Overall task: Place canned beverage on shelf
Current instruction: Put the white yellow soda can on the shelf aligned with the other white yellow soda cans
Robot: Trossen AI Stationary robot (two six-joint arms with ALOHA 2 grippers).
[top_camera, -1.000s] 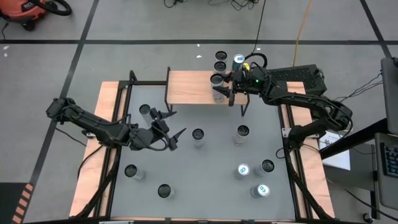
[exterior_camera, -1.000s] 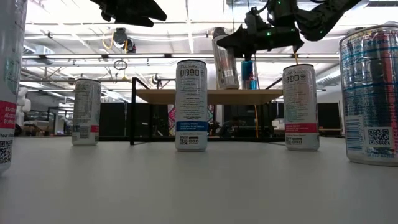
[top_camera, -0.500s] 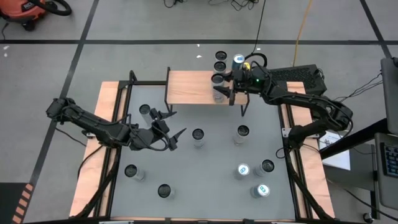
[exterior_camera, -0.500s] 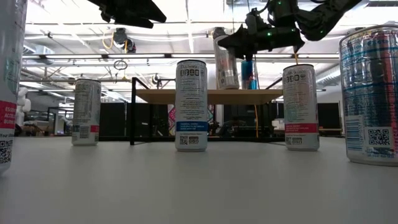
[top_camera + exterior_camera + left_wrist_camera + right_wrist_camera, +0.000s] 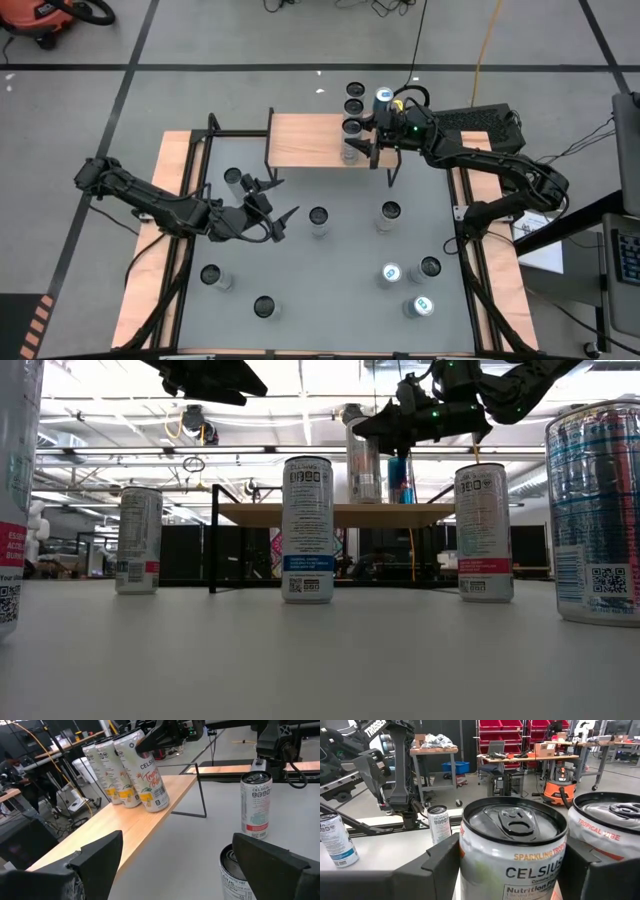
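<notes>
- Spanning most of the high view, the grey-topped bench (image 5: pixel 330 260) is seen carrying loose cans, among them a white can (image 5: pixel 307 528) standing mid-bench in the low view.
- At the bench's far edge the shelf (image 5: pixel 305 140) is set, its light wood plank resting on thin black legs; a row of cans (image 5: pixel 354 105) is already lined up at its right end.
- The right gripper (image 5: pixel 366 140) is held over that right end of the shelf, and its jaws stand loosely around a Celsius can (image 5: pixel 512 847), which fills the right wrist view just beside a neighbouring can (image 5: pixel 610 835).
- In the low view the released can (image 5: pixel 362 460) is seen upright with its base on the plank.
- The left gripper (image 5: pixel 278 222) is parked over the bench's left-centre, jaws spread wide and empty.
- The placing step is judged to be in hand: the next move calls for the arm to be drawn back without the row being knocked.
- Compared with a second ago, the can has been brought from a lean to upright; the left arm has not shifted.
</notes>
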